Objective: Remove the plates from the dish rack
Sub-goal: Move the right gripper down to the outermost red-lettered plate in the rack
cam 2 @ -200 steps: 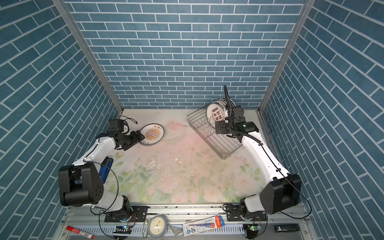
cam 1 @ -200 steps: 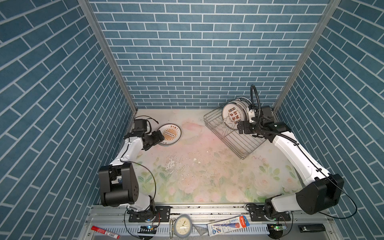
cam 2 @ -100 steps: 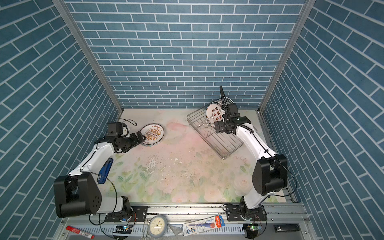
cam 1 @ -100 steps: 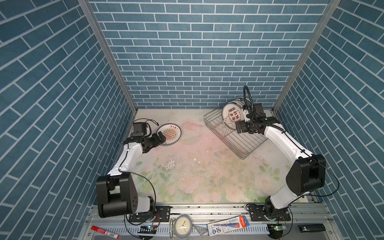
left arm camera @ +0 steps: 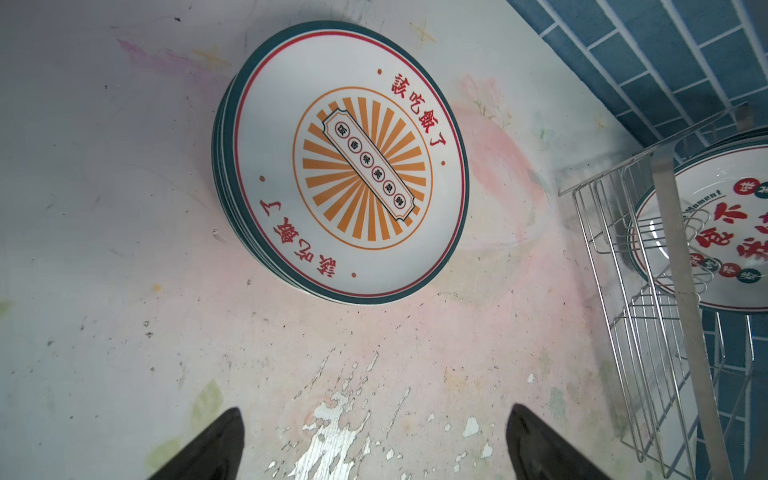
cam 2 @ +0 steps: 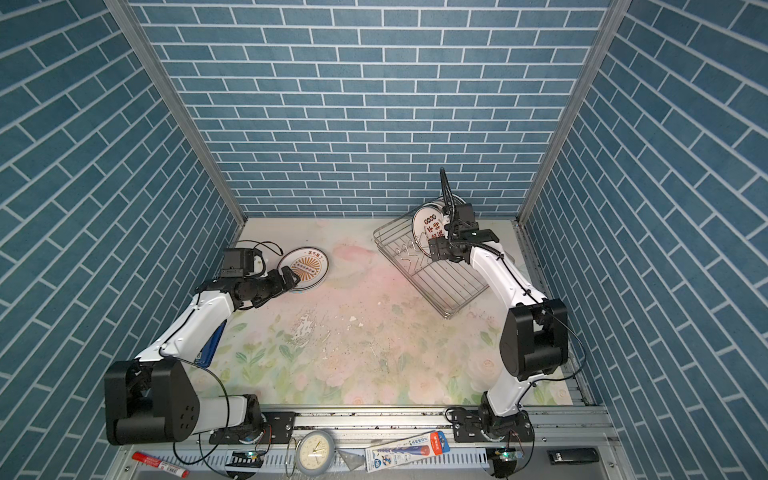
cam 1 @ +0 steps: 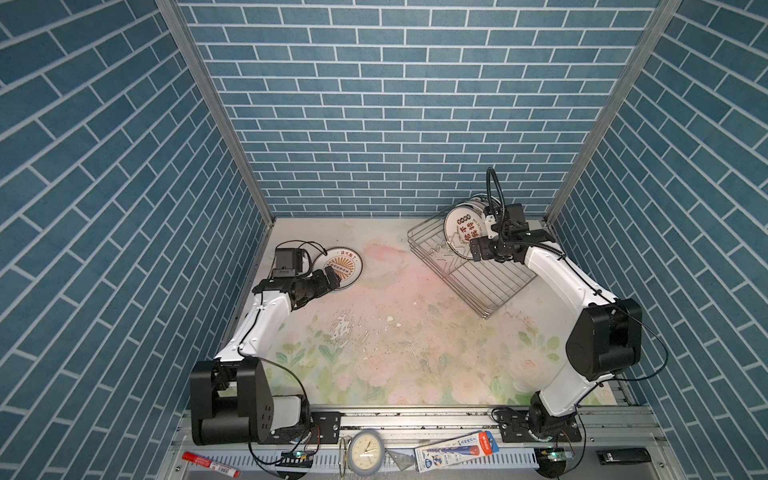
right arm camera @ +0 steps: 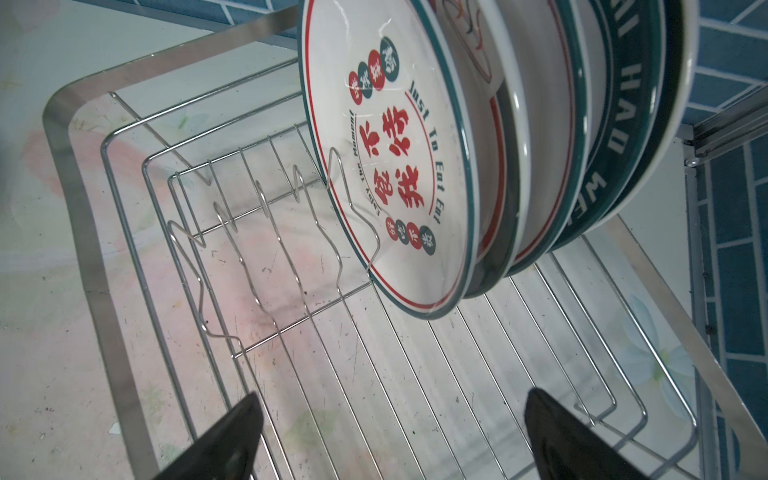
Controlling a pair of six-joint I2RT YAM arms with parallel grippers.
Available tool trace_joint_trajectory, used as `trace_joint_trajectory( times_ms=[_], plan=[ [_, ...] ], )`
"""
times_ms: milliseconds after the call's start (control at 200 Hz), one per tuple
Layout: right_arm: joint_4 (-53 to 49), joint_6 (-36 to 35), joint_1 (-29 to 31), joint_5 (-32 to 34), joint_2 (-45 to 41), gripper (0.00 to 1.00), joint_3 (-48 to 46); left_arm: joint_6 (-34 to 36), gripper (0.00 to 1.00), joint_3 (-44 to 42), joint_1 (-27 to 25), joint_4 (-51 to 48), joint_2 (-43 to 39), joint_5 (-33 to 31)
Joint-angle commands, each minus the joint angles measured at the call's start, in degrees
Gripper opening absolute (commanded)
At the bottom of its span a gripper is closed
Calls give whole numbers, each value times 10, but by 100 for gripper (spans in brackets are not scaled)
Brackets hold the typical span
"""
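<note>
Plates (right arm camera: pixel 390 174) stand in the dish rack (right arm camera: pixel 70 174); right gripper (right arm camera: pixel 392 399) gapes empty before them, left gripper (left arm camera: pixel 376 411) gapes empty near the flat stack (left arm camera: pixel 345 162).

plates (right arm camera: pixel 395 166) upright in dish rack (right arm camera: pixel 104 257), gripper (right arm camera: pixel 390 436) open

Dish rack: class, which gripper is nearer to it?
Right. The right gripper is over the rack, in front of the standing plates; the left gripper is across the table, by the plate stack.
</note>
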Motion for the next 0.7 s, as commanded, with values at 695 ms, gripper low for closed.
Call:
trace_joint_trajectory(
  times_ms=[695],
  plan=[
    [26,-3,-26,-48,67,73,68,-12,99,-16,-25,9,-34,-32]
  ],
)
